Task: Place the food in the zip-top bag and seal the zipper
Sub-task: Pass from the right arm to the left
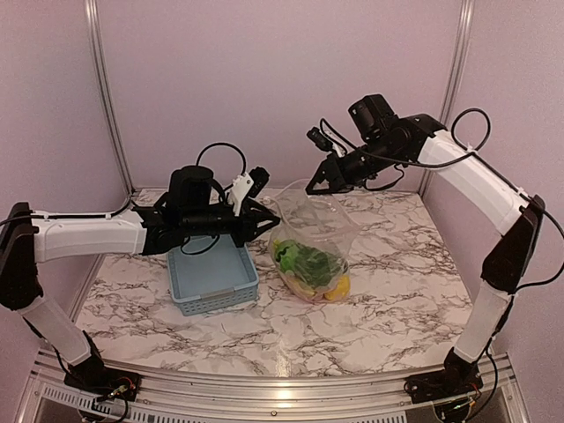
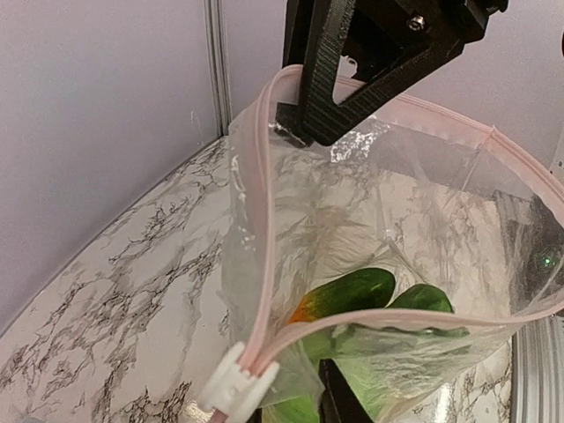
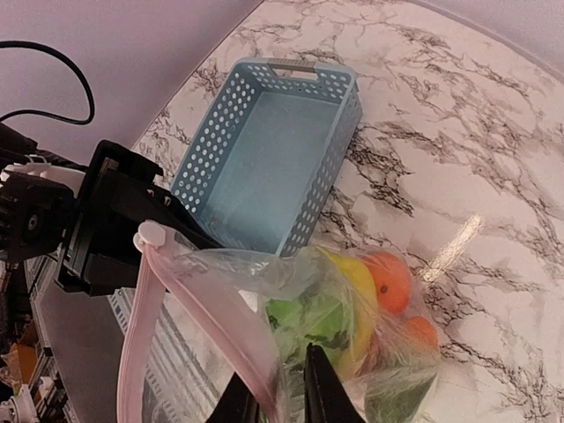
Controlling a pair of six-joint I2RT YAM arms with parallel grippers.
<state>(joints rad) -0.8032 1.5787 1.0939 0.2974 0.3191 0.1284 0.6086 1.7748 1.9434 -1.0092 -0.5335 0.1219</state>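
The clear zip-top bag [image 1: 310, 220] hangs over the marble table, stretched between my two grippers with its mouth gaping. The food [image 1: 308, 264] lies in its bottom: green pieces [image 2: 361, 295], a yellow one and orange ones [image 3: 388, 280]. My left gripper [image 1: 261, 216] is just closing on the bag's left end, and the white slider [image 2: 236, 385] sits just in front of its jaws [image 2: 295, 407]. The pink zipper [image 2: 256, 220] runs from there up to my right gripper [image 1: 315, 185], slightly open at the far end. In the right wrist view the strip passes between its fingertips [image 3: 282, 401].
The empty grey-blue mesh basket [image 1: 213, 273] stands on the table under my left arm, just left of the bag. Lilac walls with metal posts [image 1: 106, 88] close the back and sides. The table's near edge has a metal rail [image 1: 282, 388].
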